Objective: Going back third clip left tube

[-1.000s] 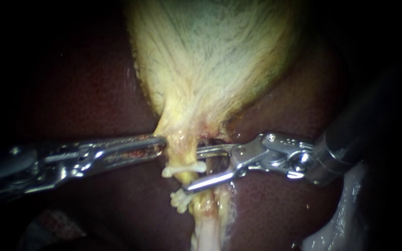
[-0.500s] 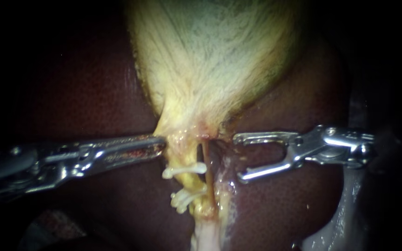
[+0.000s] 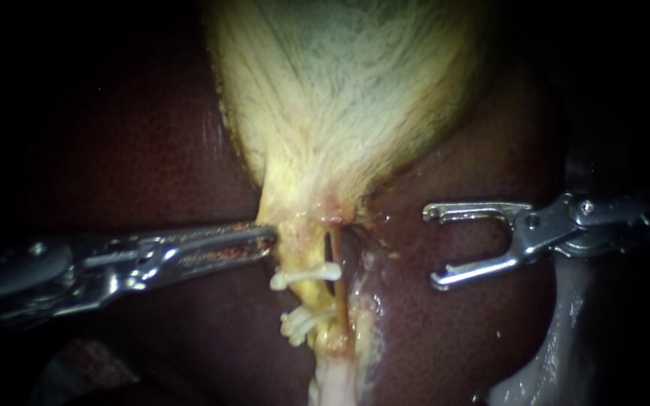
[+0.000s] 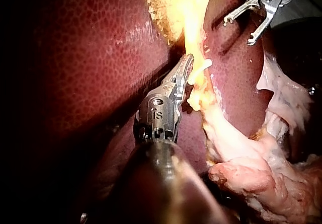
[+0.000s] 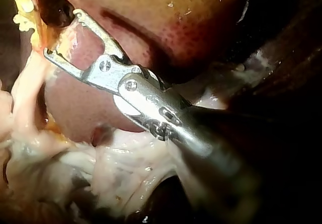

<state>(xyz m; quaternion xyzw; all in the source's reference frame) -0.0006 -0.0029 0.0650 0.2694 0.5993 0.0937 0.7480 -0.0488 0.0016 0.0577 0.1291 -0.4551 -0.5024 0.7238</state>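
Starting nearest the endoscope, a pale tissue strand point(image 3: 334, 376) was seen running up into the left tube point(image 3: 308, 299), on which the task's clips were set crosswise. An upper clip point(image 3: 306, 275) was plainly a single piece. The lower clip cluster point(image 3: 297, 325) just beneath it could not be resolved into one clip or two, so the third clip could not be singled out. A dark slit point(image 3: 328, 245) showed beside the tube, and what lay on its far side was too blurred to be called a second tube.

Level with that slit, the left instrument point(image 3: 271, 237) was found with its pincer clamped on the narrow lower end of the gallbladder point(image 3: 340, 98). That hold was judged to be there so that the tube was stretched and exposed. The right instrument point(image 3: 430, 248) was held well apart from the tube, over the liver point(image 3: 152, 150), with its pincer spread wide and nothing in it. This was judged to suit backing away from a placed clip.

Farther off, the gallbladder's upper body was cut off by the view's edge. Both shafts were lost in darkness, and much of the liver was sunk in shadow.
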